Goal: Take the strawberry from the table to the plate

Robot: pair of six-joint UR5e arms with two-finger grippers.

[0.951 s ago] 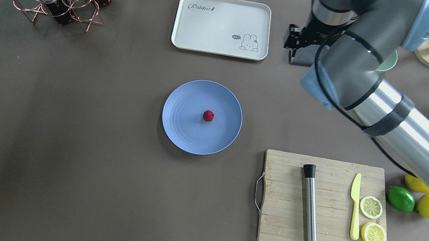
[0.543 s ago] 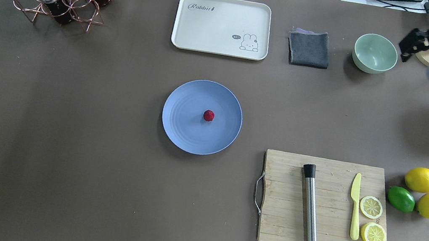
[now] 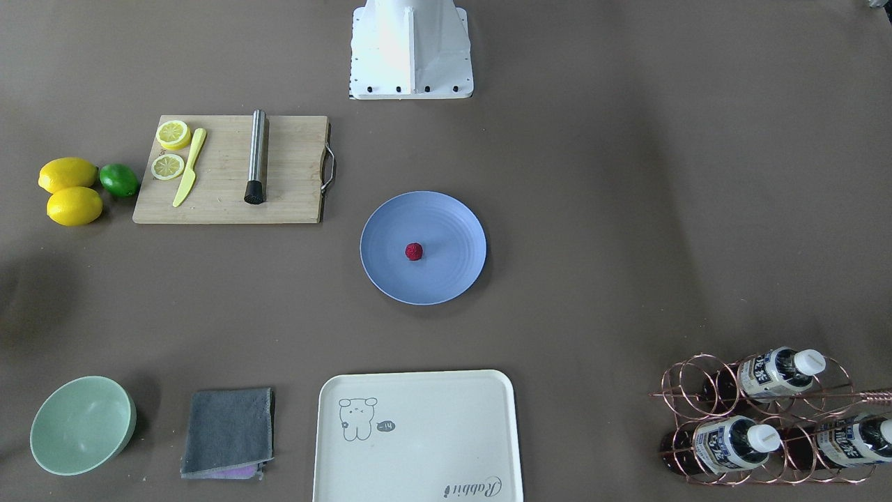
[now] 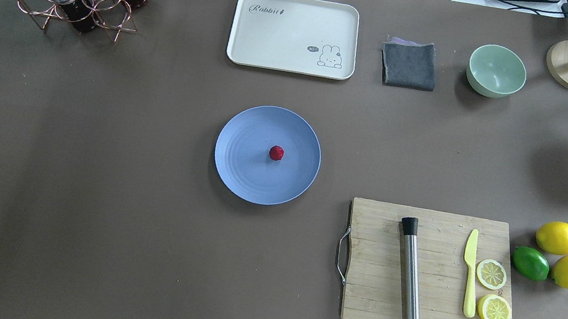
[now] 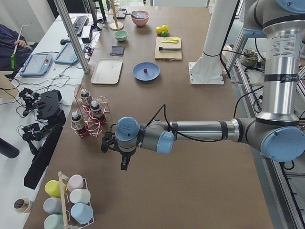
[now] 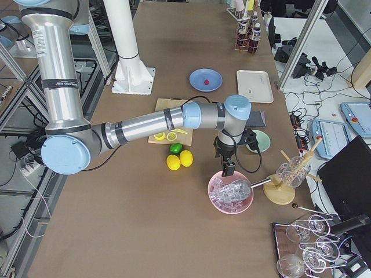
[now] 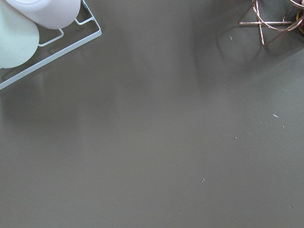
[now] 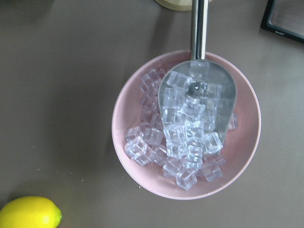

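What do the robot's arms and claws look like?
Both the left arm and the right arm are round silver tubes with grey joints, pale blue round caps and black bands. A thin black cable runs along each. The left claw and the right claw are small and black.

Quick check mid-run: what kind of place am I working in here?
Probably a robotics lab, its matte brown table staged as a drinks-prep bar: wooden cutting board with lemon slices, pink bowl of ice cubes, and a white side desk holding tablets.
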